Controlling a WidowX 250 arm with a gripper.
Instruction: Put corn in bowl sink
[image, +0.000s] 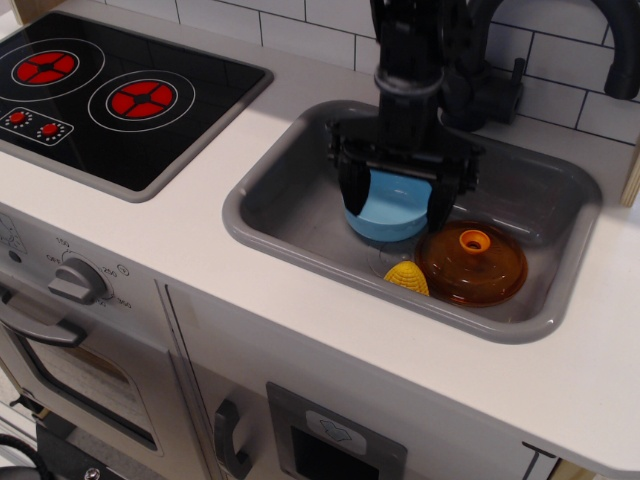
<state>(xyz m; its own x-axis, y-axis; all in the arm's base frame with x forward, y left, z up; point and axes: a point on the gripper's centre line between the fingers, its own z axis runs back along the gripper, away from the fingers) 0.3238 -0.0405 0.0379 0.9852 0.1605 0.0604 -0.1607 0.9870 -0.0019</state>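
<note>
The yellow corn (407, 277) lies on the floor of the grey sink (270, 225), near its front wall, touching the left side of an orange domed lid (472, 262). The light blue bowl (388, 210) stands in the middle of the sink, just behind the corn. My black gripper (398, 202) hangs open over the bowl, one finger at the bowl's left side and one at its right, hiding the bowl's top. It holds nothing. The corn is a short way in front of and below the right finger.
A dark grey faucet (490, 85) rises behind the sink. A black stovetop (110, 95) with red burners fills the counter at left. White counter runs along the front of the sink, with oven knob and drawer fronts below.
</note>
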